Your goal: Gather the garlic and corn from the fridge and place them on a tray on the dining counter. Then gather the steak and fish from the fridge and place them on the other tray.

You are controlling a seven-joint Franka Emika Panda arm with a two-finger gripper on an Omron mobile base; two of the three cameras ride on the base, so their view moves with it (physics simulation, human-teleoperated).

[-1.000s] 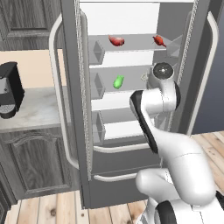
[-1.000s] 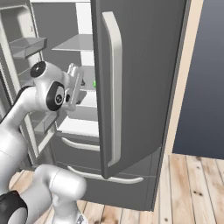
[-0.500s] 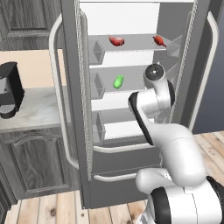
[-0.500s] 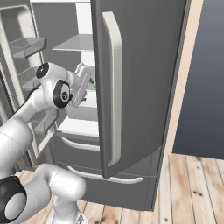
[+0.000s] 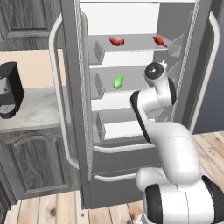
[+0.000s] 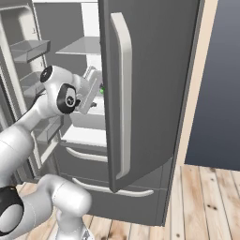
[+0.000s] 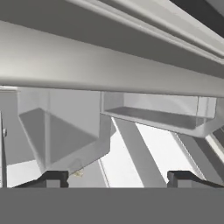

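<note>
The fridge [image 5: 131, 144] stands with both doors open. On its middle shelf lies the light-green corn [image 5: 118, 82], left of my hand. Two small red pieces [image 5: 116, 40] [image 5: 159, 40] lie on the shelf above; I cannot tell which is the steak or the fish. My gripper [image 6: 93, 91] reaches in at the right end of the middle shelf. In the hand view the gripper [image 7: 118, 179] is open, its fingertips [image 7: 52, 178] wide apart. A tiny tan speck [image 7: 78, 173], perhaps the garlic, sits by the left tip. Both trays and the dining counter are out of view.
The open right door [image 6: 145, 93] stands close beside my arm, the left door [image 5: 70, 87] on the other side. A door bin [image 6: 30, 49] hangs near my elbow. A black coffee machine [image 5: 8, 89] sits on the wall counter [image 5: 35, 113] to the left.
My hand has pushed a little deeper into the fridge at the middle shelf. The corn and the red pieces have not moved.
</note>
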